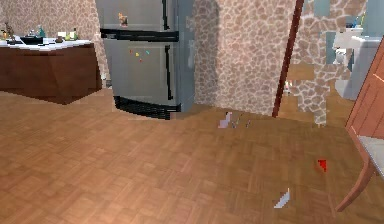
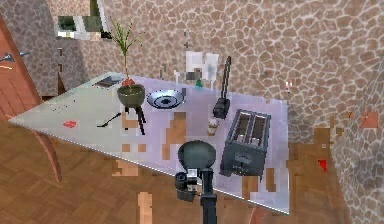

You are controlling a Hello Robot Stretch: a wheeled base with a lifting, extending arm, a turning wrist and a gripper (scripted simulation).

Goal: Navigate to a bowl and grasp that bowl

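Observation:
A round, dark-rimmed bowl (image 2: pixel 165 98) with a pale inside sits on the pale table (image 2: pixel 60 112), near its middle. It lies just right of a potted plant (image 2: pixel 128 90). My arm (image 2: pixel 209 208) rises from the arm side view's bottom edge, and the gripper (image 2: pixel 184 181) stands at the table's near edge. A dark round pan-like thing (image 2: pixel 197 153) lies right at the gripper, so I cannot tell whether the gripper holds anything. The bowl is well beyond the gripper, up and to the left.
On the table are a dark toaster (image 2: pixel 247 140), a dark bottle (image 2: pixel 225 78), a small shaker (image 2: pixel 212 125) and a spatula (image 2: pixel 108 120). A brown door (image 2: pixel 18 70) stands at the left. Ahead are a grey fridge (image 1: pixel 145 55), a brown counter (image 1: pixel 45 65) and small scraps (image 1: pixel 322 165) on the wood floor.

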